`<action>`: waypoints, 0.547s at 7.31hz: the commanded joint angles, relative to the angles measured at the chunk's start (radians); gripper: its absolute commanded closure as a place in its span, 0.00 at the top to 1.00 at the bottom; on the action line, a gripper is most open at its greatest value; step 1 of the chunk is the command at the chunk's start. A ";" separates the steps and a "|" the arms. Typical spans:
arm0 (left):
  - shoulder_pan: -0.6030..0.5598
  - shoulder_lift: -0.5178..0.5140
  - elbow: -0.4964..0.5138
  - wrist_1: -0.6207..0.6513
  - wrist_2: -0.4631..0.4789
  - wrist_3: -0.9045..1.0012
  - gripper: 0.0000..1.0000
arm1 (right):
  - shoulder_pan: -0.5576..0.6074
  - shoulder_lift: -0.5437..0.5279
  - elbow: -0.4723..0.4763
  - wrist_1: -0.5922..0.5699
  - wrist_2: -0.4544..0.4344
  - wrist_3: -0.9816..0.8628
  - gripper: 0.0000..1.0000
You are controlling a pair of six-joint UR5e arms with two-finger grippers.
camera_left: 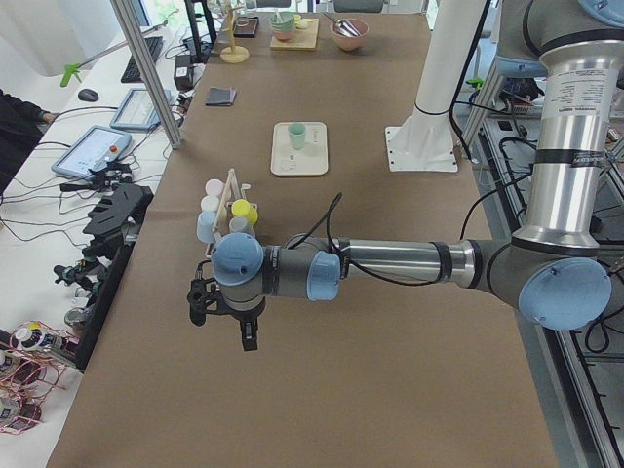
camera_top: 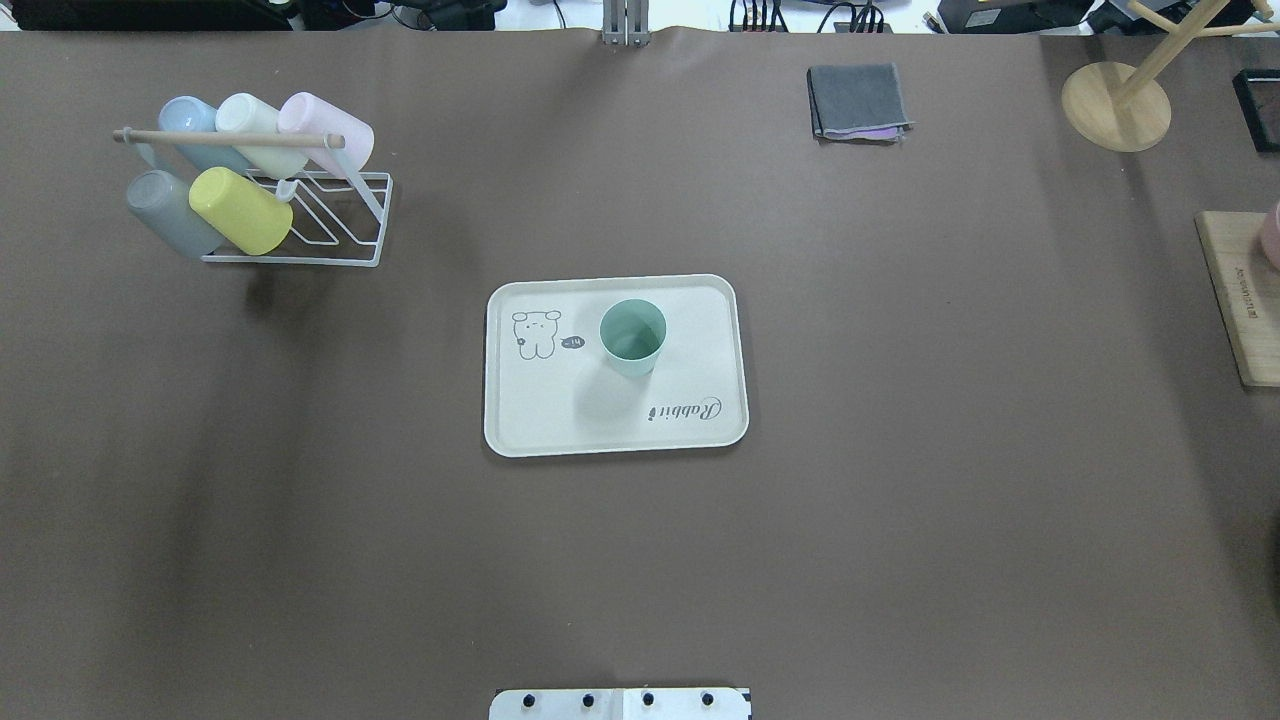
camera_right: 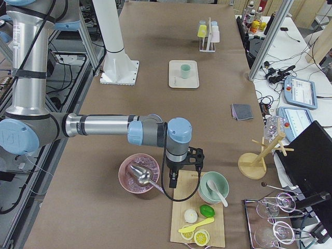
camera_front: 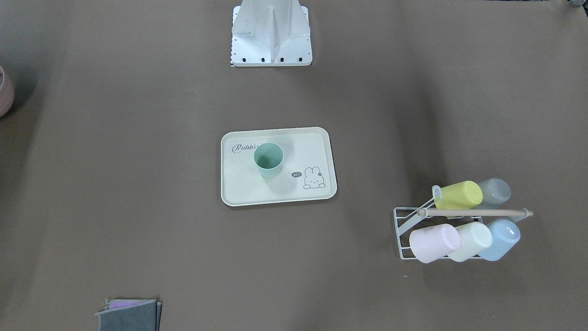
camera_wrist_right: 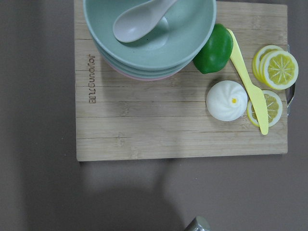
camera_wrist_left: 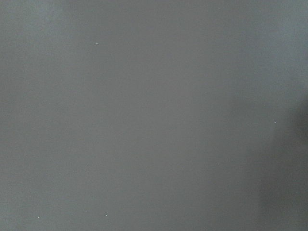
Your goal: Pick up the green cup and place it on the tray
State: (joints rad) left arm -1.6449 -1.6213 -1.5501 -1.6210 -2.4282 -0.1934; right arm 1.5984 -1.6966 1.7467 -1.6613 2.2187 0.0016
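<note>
The green cup (camera_front: 268, 159) stands upright and empty on the cream tray (camera_front: 239, 188) at the table's middle; it also shows in the overhead view (camera_top: 632, 337) on the tray (camera_top: 540, 410). No gripper is near it. My left gripper (camera_left: 244, 336) hangs over bare table at the table's left end, seen only in the exterior left view; I cannot tell if it is open or shut. My right gripper (camera_right: 173, 181) hangs over a wooden cutting board (camera_right: 199, 218) at the right end, seen only in the exterior right view; I cannot tell its state.
A wire rack (camera_top: 350, 215) with several pastel cups lies far left. A folded grey cloth (camera_top: 858, 100) and a wooden stand (camera_top: 1115, 105) sit far right. The cutting board (camera_wrist_right: 168, 130) carries stacked bowls, a spoon, lemon slices and a bun. A pink bowl (camera_right: 137, 174) sits beside it.
</note>
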 commanded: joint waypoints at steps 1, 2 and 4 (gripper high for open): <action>0.000 0.000 0.002 0.000 0.001 0.000 0.99 | 0.000 0.000 -0.001 0.000 -0.002 0.001 1.00; 0.000 0.001 0.002 0.000 0.001 0.000 0.99 | 0.000 0.000 -0.001 0.000 -0.002 0.000 1.00; 0.000 0.001 0.002 0.001 0.001 0.000 0.99 | 0.000 -0.001 -0.015 0.000 -0.002 0.000 1.00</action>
State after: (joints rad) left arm -1.6449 -1.6201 -1.5485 -1.6211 -2.4274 -0.1933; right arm 1.5984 -1.6981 1.7416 -1.6613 2.2160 0.0023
